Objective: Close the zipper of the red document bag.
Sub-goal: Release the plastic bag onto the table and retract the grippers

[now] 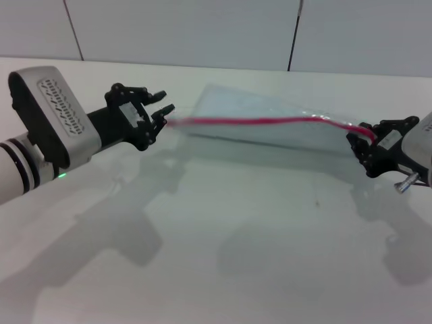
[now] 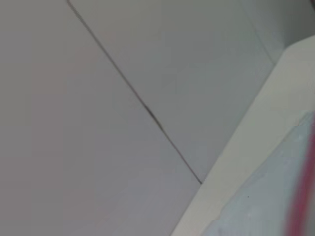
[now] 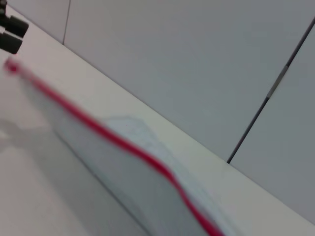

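Observation:
The red document bag (image 1: 263,131) is a pale-blue translucent pouch held up off the white table by my right gripper. The zipper (image 1: 270,121) runs as a thin red strip along its top edge. My left gripper (image 1: 164,120) is opening and letting go of the bag's left end, where the red strip stops. On the right, my right gripper (image 1: 361,140) is shut on the other end of the zipper; the slider is hidden there. The left wrist view shows a corner of the bag (image 2: 266,201) and the zipper (image 2: 302,196). The right wrist view shows the zipper (image 3: 113,137) running away toward the left gripper (image 3: 10,34).
The white table (image 1: 236,236) spreads below the bag and carries the arms' shadows. A grey panelled wall (image 1: 202,27) with dark seams rises behind the table's far edge.

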You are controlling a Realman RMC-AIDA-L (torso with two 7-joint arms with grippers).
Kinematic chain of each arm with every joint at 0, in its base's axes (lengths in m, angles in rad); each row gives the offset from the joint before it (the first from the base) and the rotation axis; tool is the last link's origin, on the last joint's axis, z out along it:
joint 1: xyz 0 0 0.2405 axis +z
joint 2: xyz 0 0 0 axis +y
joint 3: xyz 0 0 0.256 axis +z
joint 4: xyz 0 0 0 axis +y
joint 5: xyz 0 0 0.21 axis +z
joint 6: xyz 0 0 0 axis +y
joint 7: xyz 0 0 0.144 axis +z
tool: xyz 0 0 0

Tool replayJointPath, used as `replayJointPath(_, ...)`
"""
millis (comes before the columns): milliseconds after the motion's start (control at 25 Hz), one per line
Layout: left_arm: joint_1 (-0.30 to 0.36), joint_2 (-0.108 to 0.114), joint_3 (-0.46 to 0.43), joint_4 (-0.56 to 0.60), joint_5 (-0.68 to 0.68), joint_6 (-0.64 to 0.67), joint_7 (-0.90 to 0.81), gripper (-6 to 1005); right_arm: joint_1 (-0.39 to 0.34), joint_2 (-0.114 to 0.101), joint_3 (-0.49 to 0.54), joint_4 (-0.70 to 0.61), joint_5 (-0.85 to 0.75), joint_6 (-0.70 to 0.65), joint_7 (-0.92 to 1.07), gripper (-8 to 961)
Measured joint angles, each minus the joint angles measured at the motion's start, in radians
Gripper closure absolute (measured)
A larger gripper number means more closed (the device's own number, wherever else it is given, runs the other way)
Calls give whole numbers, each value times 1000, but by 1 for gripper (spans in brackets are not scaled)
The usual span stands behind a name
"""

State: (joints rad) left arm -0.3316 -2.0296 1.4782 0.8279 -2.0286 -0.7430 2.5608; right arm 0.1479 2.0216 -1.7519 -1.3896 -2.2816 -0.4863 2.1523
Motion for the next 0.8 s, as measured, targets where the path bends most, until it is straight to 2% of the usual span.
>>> replayJointPath(120,0,-1,-5,-7,-19,-2,0,841,-5,1,13,0,-3,0,0,885)
replayJointPath(320,1,-1,-6,-21,-72,-3,9,724,-20,3,29,-10,-4,-1,2,663)
replayJointPath(440,2,-1,-6,-22,-88,-5,16,654,-33,3,29,-29,-17,-23,5,424)
replayJointPath(680,7,-2,-7,-25,-138,-5,25,500,-69,7,51,-88,-34,-62,23,297)
replayJointPath(800,20,-3,-7,-25,-205,-15,64,502,-92,10,52,-127,-30,-44,29,234)
